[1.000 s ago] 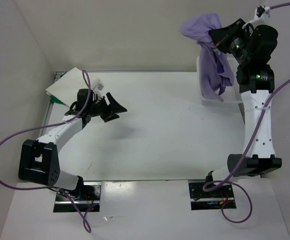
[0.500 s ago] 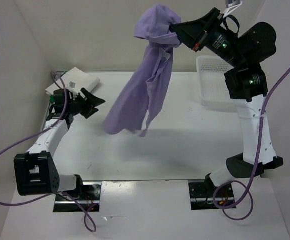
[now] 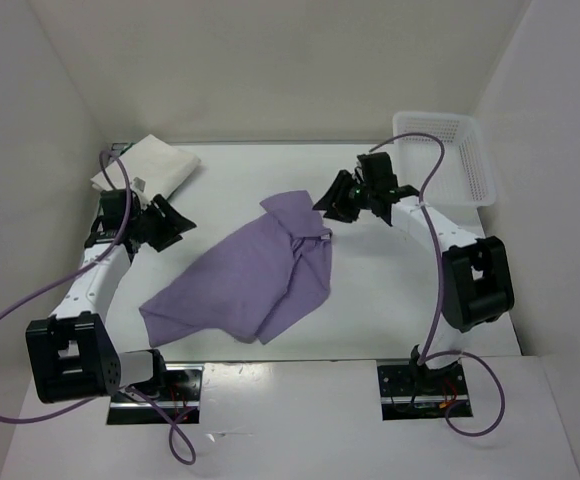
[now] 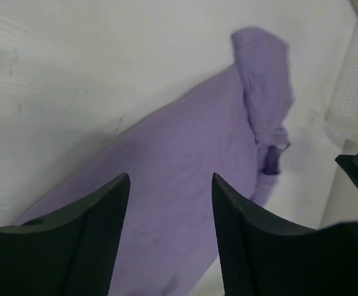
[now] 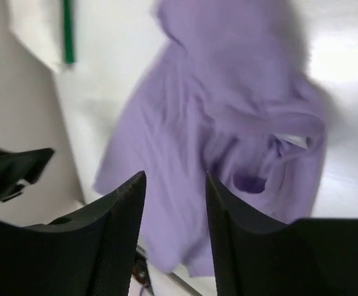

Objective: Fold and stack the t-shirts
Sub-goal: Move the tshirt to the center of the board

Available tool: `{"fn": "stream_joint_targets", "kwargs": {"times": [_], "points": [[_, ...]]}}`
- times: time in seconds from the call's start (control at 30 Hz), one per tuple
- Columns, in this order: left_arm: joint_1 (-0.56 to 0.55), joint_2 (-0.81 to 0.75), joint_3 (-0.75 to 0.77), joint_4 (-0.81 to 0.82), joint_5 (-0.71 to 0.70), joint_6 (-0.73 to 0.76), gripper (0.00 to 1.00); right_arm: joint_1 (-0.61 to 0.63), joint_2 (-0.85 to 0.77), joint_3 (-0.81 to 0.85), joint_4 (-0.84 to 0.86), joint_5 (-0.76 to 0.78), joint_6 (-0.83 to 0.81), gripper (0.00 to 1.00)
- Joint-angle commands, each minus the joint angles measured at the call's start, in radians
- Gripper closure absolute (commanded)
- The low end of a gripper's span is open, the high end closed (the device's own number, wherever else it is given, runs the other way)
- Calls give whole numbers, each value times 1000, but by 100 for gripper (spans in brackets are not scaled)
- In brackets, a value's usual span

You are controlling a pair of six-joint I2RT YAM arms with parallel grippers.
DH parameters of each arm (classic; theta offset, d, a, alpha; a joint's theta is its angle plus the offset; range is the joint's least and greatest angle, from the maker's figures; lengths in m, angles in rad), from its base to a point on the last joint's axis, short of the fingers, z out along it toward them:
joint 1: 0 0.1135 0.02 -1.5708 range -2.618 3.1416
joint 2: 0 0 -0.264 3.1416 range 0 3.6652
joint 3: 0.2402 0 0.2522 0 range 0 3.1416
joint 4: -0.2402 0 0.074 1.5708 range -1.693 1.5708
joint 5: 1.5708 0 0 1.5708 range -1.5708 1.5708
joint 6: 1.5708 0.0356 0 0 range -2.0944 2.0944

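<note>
Robotics lab test cell: white table (image 3: 400,290) boxed by bare white walls (image 3: 270,70), purple cables (image 3: 436,300) trailing over near edge

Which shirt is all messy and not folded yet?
The purple shirt, lying rumpled in the middle. The white shirt sits folded in the far left corner, the green shirt peeking out beside it.
</note>
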Motion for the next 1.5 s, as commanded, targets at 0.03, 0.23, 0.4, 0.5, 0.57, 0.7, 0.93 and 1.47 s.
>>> {"fn": "stream_joint_targets", "kwargs": {"times": [0.03, 0.23, 0.4, 0.5, 0.57, 0.7, 0.93, 1.47], "points": [[-42, -65, 43, -142, -90, 181, 45, -4, -128, -64, -21, 147, -58, 49], [-386, -49, 33, -213, -121, 194, 53, -4, -128, -280, -40, 171, -67, 87], [-640, 53, 25, -213, -119, 151, 37, -4, -119, -328, -101, 223, -67, 64], [-687, 75, 2, -178, -118, 140, 25, -4, -110, -357, -100, 245, -67, 40], [-714, 103, 2, -178, -118, 140, 21, -4, -99, -368, -100, 213, -67, 37], [-765, 175, 2, -156, -118, 160, 22, 42, -87, -368, -90, 187, -67, 35], [-785, 265, 2, -135, -93, 197, 42, 64, -62, -392, -66, 168, -44, 44], [-829, 384, 56, -176, -155, 238, 33, 64, -9, -374, -21, 130, -35, 55]]}}
